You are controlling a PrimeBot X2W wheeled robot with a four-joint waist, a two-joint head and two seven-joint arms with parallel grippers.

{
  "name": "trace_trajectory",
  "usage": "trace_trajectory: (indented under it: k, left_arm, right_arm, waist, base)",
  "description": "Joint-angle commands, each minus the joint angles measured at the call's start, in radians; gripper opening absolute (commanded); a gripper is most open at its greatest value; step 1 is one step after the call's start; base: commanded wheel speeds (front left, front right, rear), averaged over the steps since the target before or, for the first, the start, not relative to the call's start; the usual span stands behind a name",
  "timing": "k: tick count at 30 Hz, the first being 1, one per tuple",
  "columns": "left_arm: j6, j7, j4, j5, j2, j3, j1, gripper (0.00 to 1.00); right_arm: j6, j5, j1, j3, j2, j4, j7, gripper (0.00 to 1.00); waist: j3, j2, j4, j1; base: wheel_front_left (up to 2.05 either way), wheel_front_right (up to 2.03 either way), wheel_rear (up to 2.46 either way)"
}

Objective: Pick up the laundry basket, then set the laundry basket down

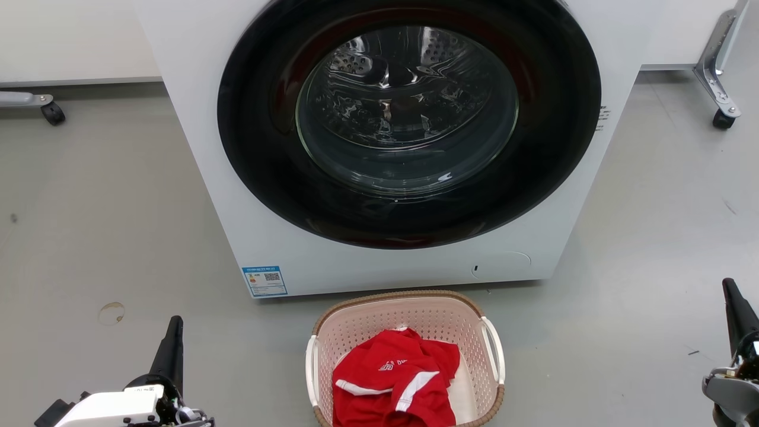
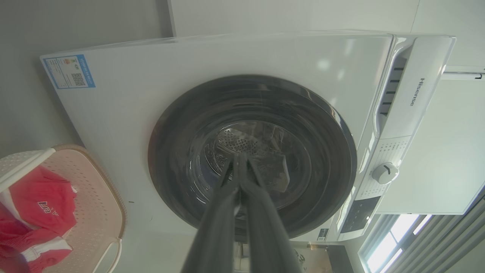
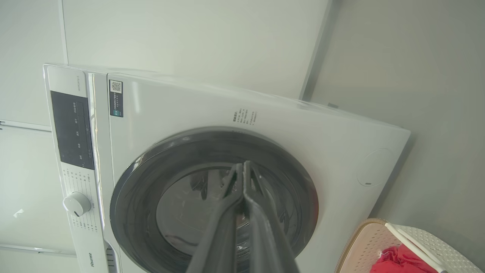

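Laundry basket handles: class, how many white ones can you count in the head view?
2: the left handle and right handle on the laundry basket's sides; its near end is cropped.

Between the matt dark left end effector (image 1: 175,321) and right end effector (image 1: 729,286), the laundry basket (image 1: 415,317) is smooth perforated plastic with a woven-look rim and holds soft red cloth (image 1: 391,379). Ahead of them, the washing machine (image 1: 225,196) has glossy white panels and a shiny glass door (image 1: 406,112). The floor (image 1: 89,237) is matt.

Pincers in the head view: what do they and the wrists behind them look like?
Left pincer: long, black and tapering, on a white boxy wrist housing. Right pincer: same black taper, on a silver-grey metal wrist bracket.
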Motion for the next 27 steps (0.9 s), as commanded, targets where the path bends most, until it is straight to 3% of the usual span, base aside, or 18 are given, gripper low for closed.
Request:
trace_trajectory:
  k: [1,27]
  left_arm:
    - [-0.011,0.006,-0.021,0.009,0.010,0.034,-0.054,0.00]
    - [-0.011,0.011,-0.021,0.014,0.005,0.041,-0.054,0.00]
  right_arm:
    - [0.005,0.004,-0.049,0.015,-0.025,-0.030,0.008,0.00]
    - [0.005,0.004,-0.049,0.015,-0.025,-0.030,0.009,0.00]
  waist:
    - [0.000,0.0000,0.000,0.0000]
    - [0.000,0.0000,0.000,0.0000]
  base:
    - [0.00,0.00,0.00]
    - [0.00,0.00,0.00]
